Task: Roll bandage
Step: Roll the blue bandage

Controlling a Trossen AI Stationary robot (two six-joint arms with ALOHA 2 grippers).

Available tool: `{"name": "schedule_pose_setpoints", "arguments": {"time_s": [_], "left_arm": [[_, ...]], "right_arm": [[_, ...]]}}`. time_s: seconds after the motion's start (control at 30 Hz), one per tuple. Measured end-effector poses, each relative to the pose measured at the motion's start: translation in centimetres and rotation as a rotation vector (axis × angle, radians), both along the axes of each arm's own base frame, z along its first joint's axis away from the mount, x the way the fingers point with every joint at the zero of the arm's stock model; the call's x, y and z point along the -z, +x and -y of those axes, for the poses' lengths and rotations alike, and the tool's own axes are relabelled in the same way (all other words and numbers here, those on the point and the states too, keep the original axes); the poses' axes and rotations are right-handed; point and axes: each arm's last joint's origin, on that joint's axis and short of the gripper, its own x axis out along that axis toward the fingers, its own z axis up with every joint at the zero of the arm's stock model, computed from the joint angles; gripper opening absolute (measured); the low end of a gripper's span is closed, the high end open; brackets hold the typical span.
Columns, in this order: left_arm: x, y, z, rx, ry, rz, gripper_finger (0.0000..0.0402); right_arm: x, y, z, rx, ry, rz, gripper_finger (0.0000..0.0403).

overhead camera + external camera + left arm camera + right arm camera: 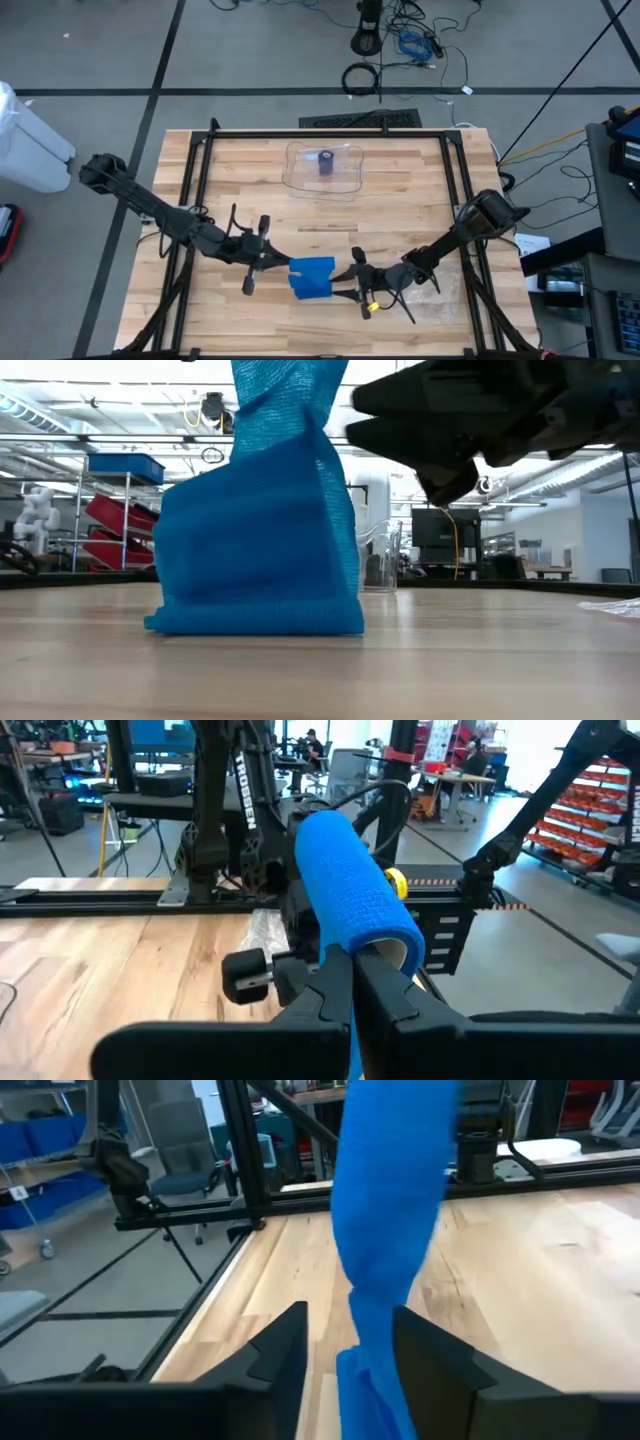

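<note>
- Left gripper (pixel 272 259) is clamped tight, and the left wrist view shows its two dark fingers (pixel 335 988) pinched on the blue bandage (pixel 352 890) right below the rolled part.
- The roll sits just above those fingers, a fat blue cylinder with its pale inner core showing at the near end.
- Over to the right gripper (pixel 345 277): its fingers (pixel 285 1342) stand partly apart, one on each side of the hanging blue strip, and I cannot tell whether either finger is touching the cloth.
- In the right wrist view the strip drops down between the two fingers, narrowing into a twist at about mid height before it widens again lower down.
- From above, the bandage lies between the two grippers near the front edge of the tabletop (pixel 400 215), a loose blue heap just beside both sets of fingers.
- From table height the loose end stands folded on the wood like a small blue tent, its bottom edge resting on the tabletop and its top rising out of the picture.
- The right arm's dark body looms overhead in that low view, above and beside the cloth.
- Both arms reach in from the outer sides of the tabletop and meet near the front middle.
- Further back, a clear tray (pixel 325 168) sits near the far edge with a small dark cylinder (pixel 326 162) standing in it, well apart from the action.
- A crumpled clear wrapper (pixel 440 285) lies on the wood beside the right arm.
</note>
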Motion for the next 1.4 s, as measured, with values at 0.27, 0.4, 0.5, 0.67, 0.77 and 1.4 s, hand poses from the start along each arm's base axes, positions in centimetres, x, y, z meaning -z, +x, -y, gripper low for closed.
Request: {"name": "schedule_pose_setpoints", "arguments": {"time_s": [0.27,0.4,0.5,0.67,0.77,1.4], "left_arm": [[-0.8,0.1,0.0,-0.001,-0.019,0.039,0.0000],[-1.3,0.1,0.0,-0.002,-0.025,0.050,0.0000],[-1.3,0.1,0.0,-0.001,-0.024,0.050,0.0000],[-1.3,0.1,0.0,-0.002,-0.028,0.049,0.0000],[-1.3,0.1,0.1,0.002,-0.032,0.050,0.0000],[-2.5,-1.4,1.4,0.072,0.005,0.128,0.0000]], "right_arm": [[-0.6,2.6,-0.8,0.041,-0.065,-0.092,0.0191],[-1.1,3.8,-0.6,0.161,-0.096,-0.151,0.0181],[-1.8,4.3,-0.8,0.191,-0.128,-0.140,0.0126],[-2.4,4.6,-1.0,0.234,-0.181,-0.117,0.0013],[-2.5,4.5,-1.0,0.282,-0.192,-0.117,0.0004],[-0.1,3.2,-1.2,0.224,-0.212,-0.365,0.0000]]}}
